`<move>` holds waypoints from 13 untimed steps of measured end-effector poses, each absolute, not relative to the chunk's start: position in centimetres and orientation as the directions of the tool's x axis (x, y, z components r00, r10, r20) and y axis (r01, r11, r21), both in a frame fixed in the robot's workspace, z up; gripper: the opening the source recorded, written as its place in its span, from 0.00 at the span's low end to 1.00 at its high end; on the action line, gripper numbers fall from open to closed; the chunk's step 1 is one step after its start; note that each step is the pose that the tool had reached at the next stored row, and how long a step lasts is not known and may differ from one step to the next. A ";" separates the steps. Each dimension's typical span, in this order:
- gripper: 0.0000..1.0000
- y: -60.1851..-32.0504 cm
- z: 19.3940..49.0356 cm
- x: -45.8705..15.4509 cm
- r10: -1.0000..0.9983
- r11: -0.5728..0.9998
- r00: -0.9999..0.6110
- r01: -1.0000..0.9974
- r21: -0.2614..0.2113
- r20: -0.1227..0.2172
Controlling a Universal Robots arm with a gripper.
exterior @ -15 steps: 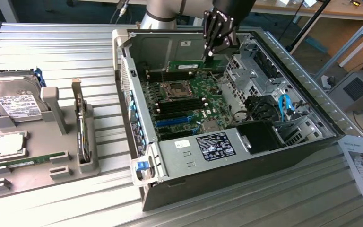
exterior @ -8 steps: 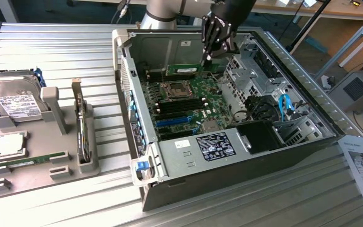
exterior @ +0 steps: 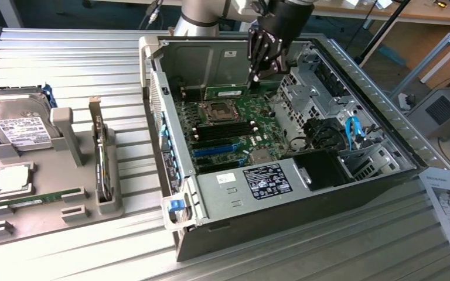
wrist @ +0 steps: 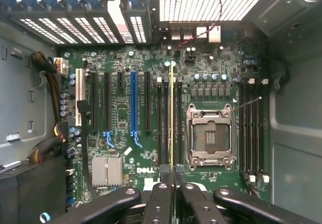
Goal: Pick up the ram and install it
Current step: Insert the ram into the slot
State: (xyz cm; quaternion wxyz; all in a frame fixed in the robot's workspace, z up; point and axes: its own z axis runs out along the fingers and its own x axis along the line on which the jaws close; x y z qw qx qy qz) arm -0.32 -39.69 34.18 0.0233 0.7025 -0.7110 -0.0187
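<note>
1. A ribbed silver metal surface [exterior: 68, 52] carries an open black-and-silver computer case [exterior: 350, 64] lying on its side. A grey moulded parts tray [exterior: 45, 219] sits toward the exterior view's left. A wooden desk [exterior: 436, 14] stands behind.
2. The black robot gripper [exterior: 254, 81] [wrist: 173, 183] reaches into the case, jaws clenched on the ram [exterior: 227, 92] [wrist: 171, 113], a long, thin green circuit-board stick.
3. The ram stands on edge above the green motherboard [exterior: 245, 126] [wrist: 121, 113]. Its long axis runs parallel to the black memory slots [wrist: 163, 123], beside the empty silver processor socket [exterior: 217, 109] [wrist: 209, 136].
4. The case's metal back wall [exterior: 201, 64] stands near the ram. The case is open on top.
</note>
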 end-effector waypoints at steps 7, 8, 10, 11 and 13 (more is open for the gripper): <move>0.12 -39.7 32.6 -0.3 -1.000 0.012 -0.012 -0.998 0.059 0.007; 0.12 -39.7 32.5 -0.3 -1.000 0.012 -0.012 -0.998 0.059 0.007; 0.12 -39.7 32.1 -0.3 -1.000 0.012 -0.012 -0.998 0.059 0.007; 0.12 -39.7 31.9 -0.3 -1.000 0.012 -0.012 -0.998 0.059 0.007; 0.12 -39.7 31.7 -0.3 -1.000 0.012 -0.012 -0.998 0.059 0.007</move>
